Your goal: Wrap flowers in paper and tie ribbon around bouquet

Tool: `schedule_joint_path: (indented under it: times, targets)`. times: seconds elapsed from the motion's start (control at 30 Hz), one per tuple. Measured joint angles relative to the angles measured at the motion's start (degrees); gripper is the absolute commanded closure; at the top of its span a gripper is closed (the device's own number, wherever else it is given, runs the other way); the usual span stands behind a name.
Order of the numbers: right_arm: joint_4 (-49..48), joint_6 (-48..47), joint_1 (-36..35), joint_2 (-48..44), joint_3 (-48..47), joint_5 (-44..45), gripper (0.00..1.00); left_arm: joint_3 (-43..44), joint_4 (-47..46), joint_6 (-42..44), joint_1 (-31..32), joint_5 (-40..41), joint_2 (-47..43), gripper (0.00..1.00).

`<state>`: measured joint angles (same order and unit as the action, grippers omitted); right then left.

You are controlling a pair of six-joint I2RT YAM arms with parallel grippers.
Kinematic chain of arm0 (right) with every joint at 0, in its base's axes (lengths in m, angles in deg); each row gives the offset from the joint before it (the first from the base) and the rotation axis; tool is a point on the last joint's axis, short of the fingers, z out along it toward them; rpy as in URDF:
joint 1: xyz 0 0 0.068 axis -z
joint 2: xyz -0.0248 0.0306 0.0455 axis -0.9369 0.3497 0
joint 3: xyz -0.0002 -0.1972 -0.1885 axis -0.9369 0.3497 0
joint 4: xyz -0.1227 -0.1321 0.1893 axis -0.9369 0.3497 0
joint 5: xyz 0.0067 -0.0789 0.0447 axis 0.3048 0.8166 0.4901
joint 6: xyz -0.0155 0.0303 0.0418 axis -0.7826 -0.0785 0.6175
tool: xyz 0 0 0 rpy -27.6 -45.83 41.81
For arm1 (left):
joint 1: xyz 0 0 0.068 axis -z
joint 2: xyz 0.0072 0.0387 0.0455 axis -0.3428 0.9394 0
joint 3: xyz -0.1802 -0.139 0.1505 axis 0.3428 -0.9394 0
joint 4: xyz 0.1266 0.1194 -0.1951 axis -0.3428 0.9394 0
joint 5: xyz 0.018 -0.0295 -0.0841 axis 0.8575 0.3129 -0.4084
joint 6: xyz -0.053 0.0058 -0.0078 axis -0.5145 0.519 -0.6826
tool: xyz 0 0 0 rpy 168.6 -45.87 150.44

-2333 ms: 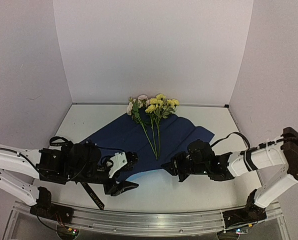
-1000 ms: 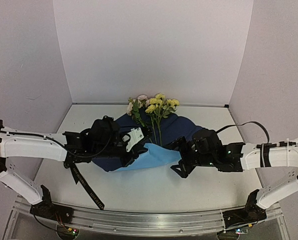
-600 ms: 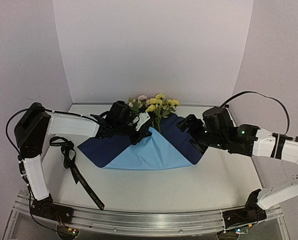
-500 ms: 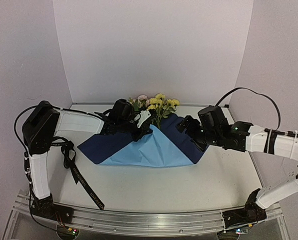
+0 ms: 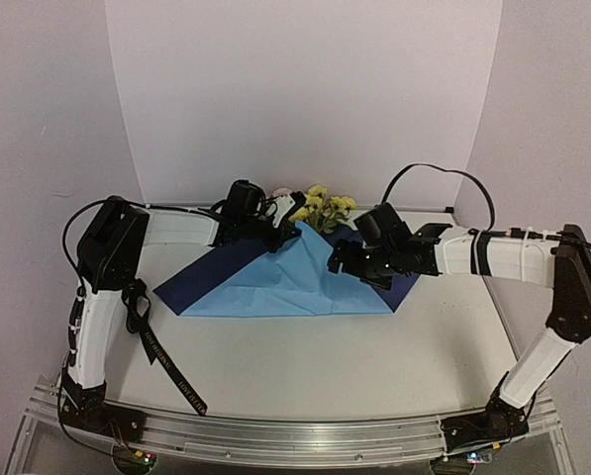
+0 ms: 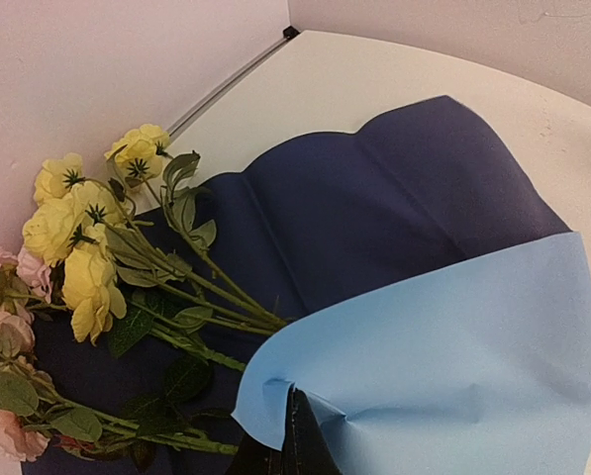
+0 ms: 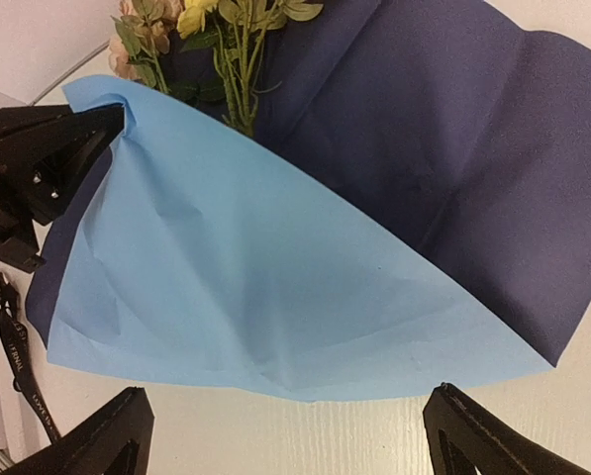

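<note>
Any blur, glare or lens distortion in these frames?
Top external: wide-angle bowing, the front rail curves; light is flat, no glare. Left wrist: flowers and paper are sharp. Right wrist: paper is sharp, but the right gripper is underexposed, near-black.

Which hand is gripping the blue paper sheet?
The left hand, shut on the folded corner of the thin light blue and navy paper sheet beside the yellow flowers; the right hand hangs open over it.
</note>
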<state>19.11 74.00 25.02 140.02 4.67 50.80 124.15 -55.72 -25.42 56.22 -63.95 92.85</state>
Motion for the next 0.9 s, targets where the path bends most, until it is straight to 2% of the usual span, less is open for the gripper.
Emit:
schedule_joint_path:
  times: [0.23,0.5,0.9]
  targets:
    - [4.19,-4.11,1.23,5.33,-5.21,0.64,0.02,1.2,-0.31,-0.28,-1.15,-0.04,2.8,1.0]
    - [6.24,-7.75,9.28,6.88,-5.7,-4.72,0.02,2.55,-0.9,-0.66,-1.39,-0.02,4.86,1.0]
    - [9.75,-9.92,5.82,20.71,-20.01,-9.64,0.15,4.21,-1.5,-1.99,-2.13,0.39,8.43,0.99]
